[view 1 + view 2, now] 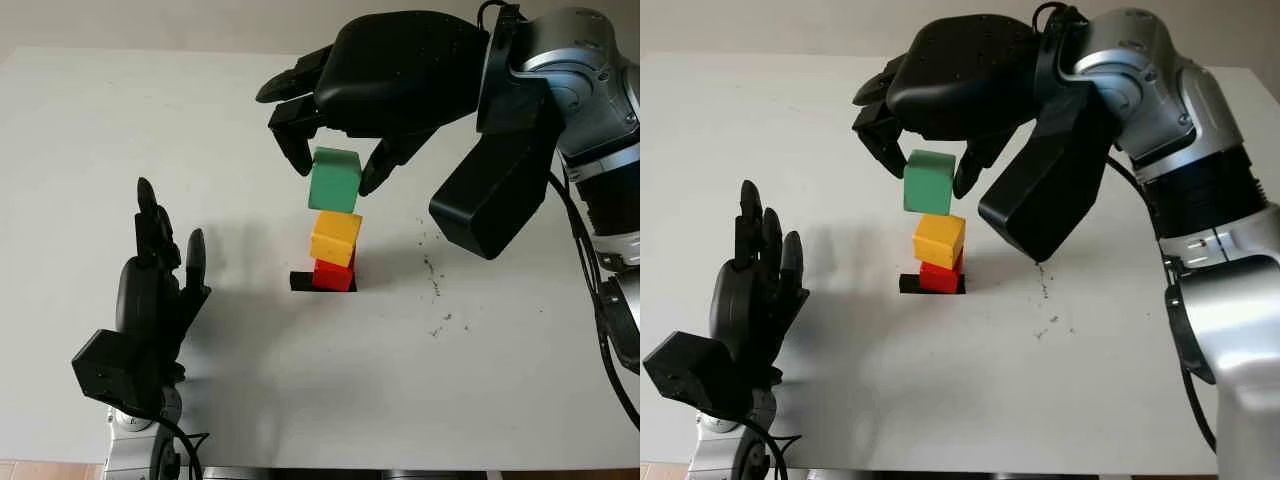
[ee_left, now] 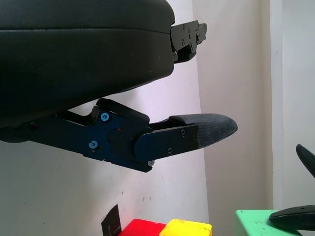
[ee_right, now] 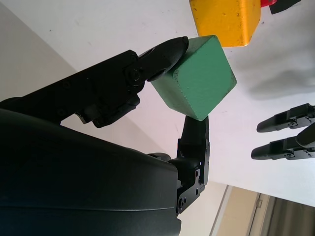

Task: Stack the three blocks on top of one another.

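A red block (image 1: 333, 274) stands on the white table (image 1: 480, 380) beside a small black patch (image 1: 300, 281), with a yellow block (image 1: 336, 237) on top of it. My right hand (image 1: 337, 175) reaches in from the upper right and is shut on a green block (image 1: 335, 182), pinched between fingertips on opposite sides. The green block (image 3: 194, 83) hangs slightly tilted just above the yellow block (image 3: 226, 19); the left wrist view shows a thin gap between them. My left hand (image 1: 160, 270) is open at the lower left, well away from the stack.
Dark specks (image 1: 435, 275) lie on the table right of the stack. The right forearm (image 1: 500, 190) hangs over the table's right side. The table's front edge (image 1: 400, 468) runs along the bottom.
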`<state>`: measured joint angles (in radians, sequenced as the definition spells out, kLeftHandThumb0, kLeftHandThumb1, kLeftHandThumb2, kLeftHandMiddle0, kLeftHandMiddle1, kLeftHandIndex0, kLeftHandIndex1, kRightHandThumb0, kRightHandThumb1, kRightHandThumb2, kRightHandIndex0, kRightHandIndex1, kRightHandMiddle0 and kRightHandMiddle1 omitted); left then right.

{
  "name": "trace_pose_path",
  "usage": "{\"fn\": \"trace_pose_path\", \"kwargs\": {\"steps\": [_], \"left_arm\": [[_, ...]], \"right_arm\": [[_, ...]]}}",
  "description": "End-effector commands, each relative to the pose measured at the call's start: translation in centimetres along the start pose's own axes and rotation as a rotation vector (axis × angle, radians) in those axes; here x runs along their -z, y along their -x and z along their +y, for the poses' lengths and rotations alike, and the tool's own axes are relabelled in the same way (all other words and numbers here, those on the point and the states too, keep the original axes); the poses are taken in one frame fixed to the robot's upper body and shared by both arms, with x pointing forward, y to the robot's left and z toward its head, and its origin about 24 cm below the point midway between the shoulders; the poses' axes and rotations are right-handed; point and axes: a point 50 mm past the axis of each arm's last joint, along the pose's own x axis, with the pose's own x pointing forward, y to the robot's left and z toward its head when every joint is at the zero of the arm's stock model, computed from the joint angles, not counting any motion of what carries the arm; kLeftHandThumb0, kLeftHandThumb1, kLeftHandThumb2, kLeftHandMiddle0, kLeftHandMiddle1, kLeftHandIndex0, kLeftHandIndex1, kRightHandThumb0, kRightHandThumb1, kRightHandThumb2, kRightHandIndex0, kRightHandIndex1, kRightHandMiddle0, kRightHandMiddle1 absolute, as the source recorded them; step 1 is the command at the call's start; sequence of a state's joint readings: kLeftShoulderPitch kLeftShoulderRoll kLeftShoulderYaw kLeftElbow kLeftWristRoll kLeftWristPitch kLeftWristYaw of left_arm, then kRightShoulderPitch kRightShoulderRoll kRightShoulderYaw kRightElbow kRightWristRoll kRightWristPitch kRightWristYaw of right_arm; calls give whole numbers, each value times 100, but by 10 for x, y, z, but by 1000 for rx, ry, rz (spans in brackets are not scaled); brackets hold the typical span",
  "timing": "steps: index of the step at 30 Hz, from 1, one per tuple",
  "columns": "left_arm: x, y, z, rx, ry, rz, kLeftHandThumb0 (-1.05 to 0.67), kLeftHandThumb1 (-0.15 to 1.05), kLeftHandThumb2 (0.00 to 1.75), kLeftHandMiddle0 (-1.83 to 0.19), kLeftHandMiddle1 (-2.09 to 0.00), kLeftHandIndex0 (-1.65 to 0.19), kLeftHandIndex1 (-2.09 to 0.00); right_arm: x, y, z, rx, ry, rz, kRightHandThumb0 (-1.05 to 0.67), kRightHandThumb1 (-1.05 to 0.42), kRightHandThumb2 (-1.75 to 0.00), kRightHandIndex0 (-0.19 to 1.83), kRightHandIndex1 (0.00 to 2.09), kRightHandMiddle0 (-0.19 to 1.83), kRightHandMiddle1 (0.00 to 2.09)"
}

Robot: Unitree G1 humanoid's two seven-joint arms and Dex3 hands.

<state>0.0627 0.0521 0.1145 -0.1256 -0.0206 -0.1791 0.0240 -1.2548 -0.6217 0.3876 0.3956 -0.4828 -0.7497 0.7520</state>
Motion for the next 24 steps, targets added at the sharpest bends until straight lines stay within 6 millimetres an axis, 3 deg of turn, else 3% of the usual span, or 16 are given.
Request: {"fn": "trace_pose_path", "kwargs": {"steps": [1, 12, 24], "left_arm": [[-2, 0, -1, -1, 7, -20, -66, 105, 57, 19, -1, 19, 0], [-2, 2, 2, -23, -12, -11, -69, 105, 55, 18, -5, 18, -3], [-3, 3, -1, -20, -1, 8, -69, 105, 55, 18, -5, 19, -3]], "right_arm": [[0, -1, 6, -12, -27, -1, -34, -97, -5, 29, 6, 35, 151], [-2, -7, 22, -64, -26, -33, -36, -96, -5, 32, 7, 45, 142], [-3, -8, 29, -93, -27, -43, -34, -96, -5, 32, 6, 43, 132]]}}
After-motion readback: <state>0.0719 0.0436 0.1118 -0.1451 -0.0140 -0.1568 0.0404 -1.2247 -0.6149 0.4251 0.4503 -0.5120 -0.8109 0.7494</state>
